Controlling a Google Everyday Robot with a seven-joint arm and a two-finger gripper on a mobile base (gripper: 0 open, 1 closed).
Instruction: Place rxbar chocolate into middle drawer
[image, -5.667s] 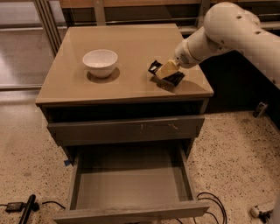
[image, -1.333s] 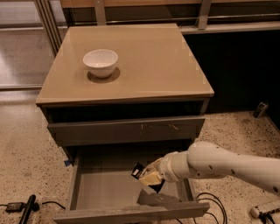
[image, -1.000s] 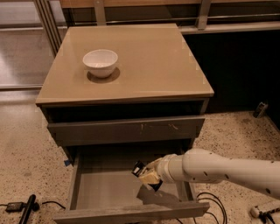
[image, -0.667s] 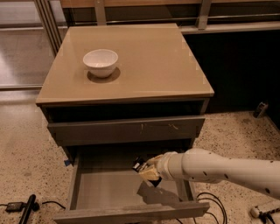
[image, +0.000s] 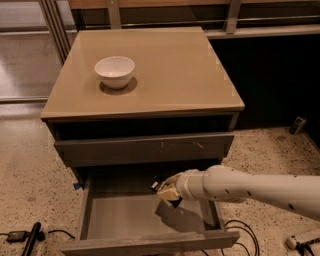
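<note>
The middle drawer (image: 125, 216) is pulled out at the bottom of the grey cabinet, showing a flat grey floor. My gripper (image: 166, 191) reaches in from the right and hangs a little above the drawer's floor, towards its back right. It is shut on the rxbar chocolate (image: 156, 183), of which only the black ends show on both sides of the tan fingers. The gripper's shadow falls on the drawer floor beneath it.
A white bowl (image: 114, 71) stands on the cabinet top (image: 170, 65) at the left. A shut drawer front with pale scratches (image: 145, 148) is above the open drawer. Cables and a black object (image: 30, 240) lie on the speckled floor.
The bar was carried from the cabinet top down into the open drawer. Over the last second the gripper has edged slightly up and to the left with the bar.
</note>
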